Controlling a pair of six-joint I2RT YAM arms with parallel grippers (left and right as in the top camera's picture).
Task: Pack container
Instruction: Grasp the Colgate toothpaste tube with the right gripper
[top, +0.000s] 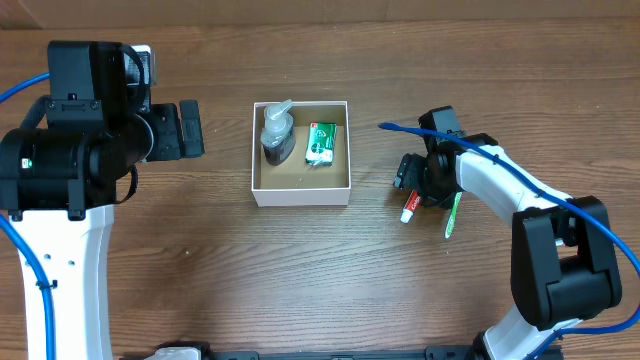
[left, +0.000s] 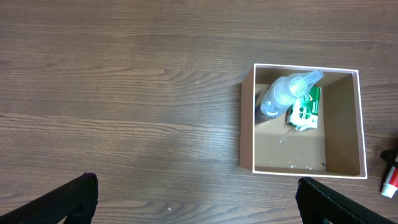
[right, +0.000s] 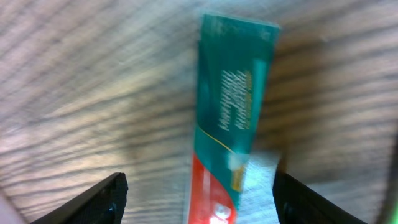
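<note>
The container, a square white-walled box with a brown inside, sits mid-table. It holds a clear bottle and a green packet. The left wrist view also shows the container, bottle and packet. My left gripper is open and empty, left of the box; its fingers hang over bare wood. My right gripper is open right of the box, over a red, white and teal toothpaste tube. In the right wrist view the tube lies between the spread fingers, blurred.
A green toothbrush lies on the table just right of the toothpaste tube. The tube's white cap end shows at the right edge of the left wrist view. Blue cables run along both arms.
</note>
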